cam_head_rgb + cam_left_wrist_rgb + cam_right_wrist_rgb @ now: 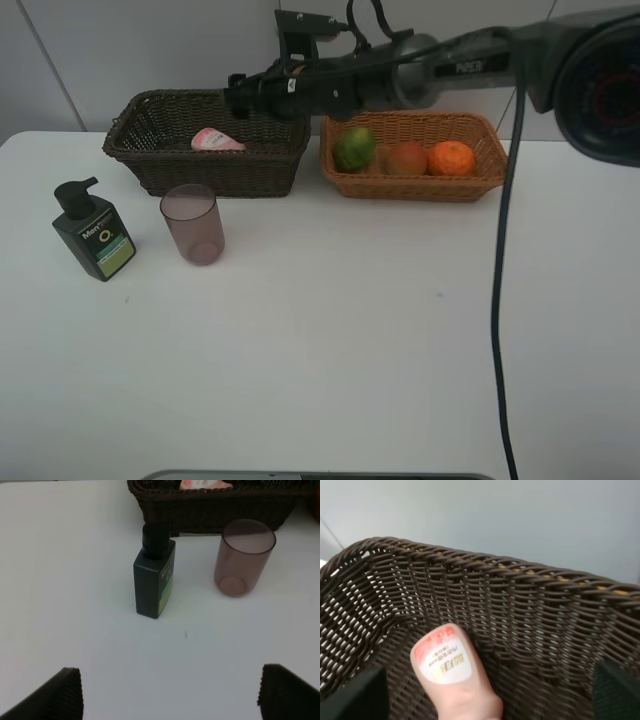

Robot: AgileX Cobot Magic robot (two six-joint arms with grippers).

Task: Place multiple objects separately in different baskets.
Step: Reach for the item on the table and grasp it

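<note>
The pink squeeze tube (216, 141) lies inside the dark brown basket (150, 160). My right gripper (237, 96) reaches across above that basket. In the right wrist view (487, 697) its fingers stand wide apart, open, with the tube (451, 672) lying below and between them. The lime (354, 148), peach (406, 158) and orange (451, 158) sit in the light tan basket (480, 185). The mauve cup (192, 223) and the dark green pump bottle (93, 232) stand on the table in front of the dark basket. My left gripper (170, 695) is open and empty, short of the bottle (154, 580) and cup (243, 557).
The white table (330, 340) stretches in front of the baskets. A black cable (497, 300) hangs down across the right side. The right arm (420, 75) spans over the back of the tan basket. A wall stands close behind the baskets.
</note>
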